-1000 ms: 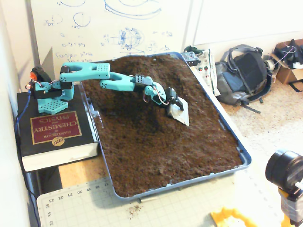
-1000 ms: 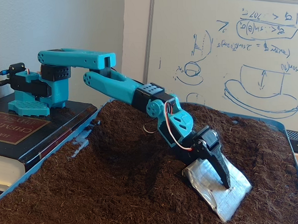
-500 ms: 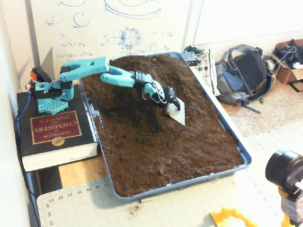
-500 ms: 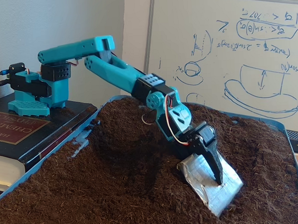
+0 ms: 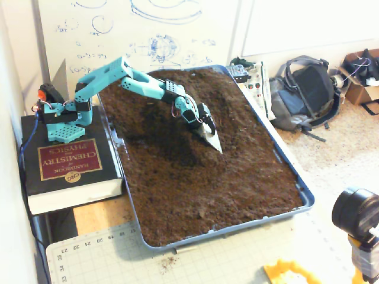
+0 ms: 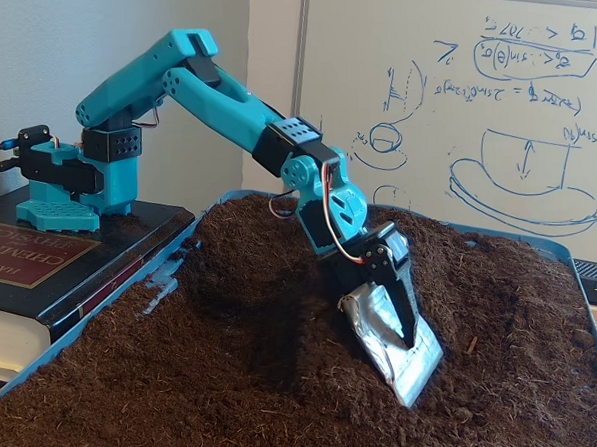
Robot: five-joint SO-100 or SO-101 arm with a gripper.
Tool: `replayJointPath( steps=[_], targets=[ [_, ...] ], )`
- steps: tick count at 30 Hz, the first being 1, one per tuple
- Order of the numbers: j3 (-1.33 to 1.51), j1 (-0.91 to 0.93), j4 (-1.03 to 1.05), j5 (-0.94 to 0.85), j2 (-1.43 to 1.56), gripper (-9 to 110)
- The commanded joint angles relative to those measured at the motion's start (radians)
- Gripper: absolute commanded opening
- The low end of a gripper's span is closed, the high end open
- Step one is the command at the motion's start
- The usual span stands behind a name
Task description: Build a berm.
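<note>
One gripper (image 6: 399,328) clenched on foil scoop (image 6: 390,347), blade tip down in soil | berm (image 5: 177,127) lies at its 9 o'clock in a fixed view | ridge axis runs 11-to-5, tray's (image 5: 284,163) upper half

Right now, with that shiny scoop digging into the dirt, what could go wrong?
Two likely risks. The silver blade on the gripper sits tip-down in soil, so pushing deeper could stall or strain the thin arm. And the berm rises near the tray's left rim in a fixed view; loose soil pushed that way might spill toward the book, where some specks already lie.
</note>
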Motion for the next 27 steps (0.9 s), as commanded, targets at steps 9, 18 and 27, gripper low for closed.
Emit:
replayJointPath(
  steps=[9, 18, 27],
  targets=[
    [0.133, 0.003, 0.066, 0.117, 0.305, 0],
    [0.167, -0.006, 0.265, 0.118, 0.445, 0],
    [-0.144, -0.008, 0.660, 0.118, 0.509, 0]
  ],
)
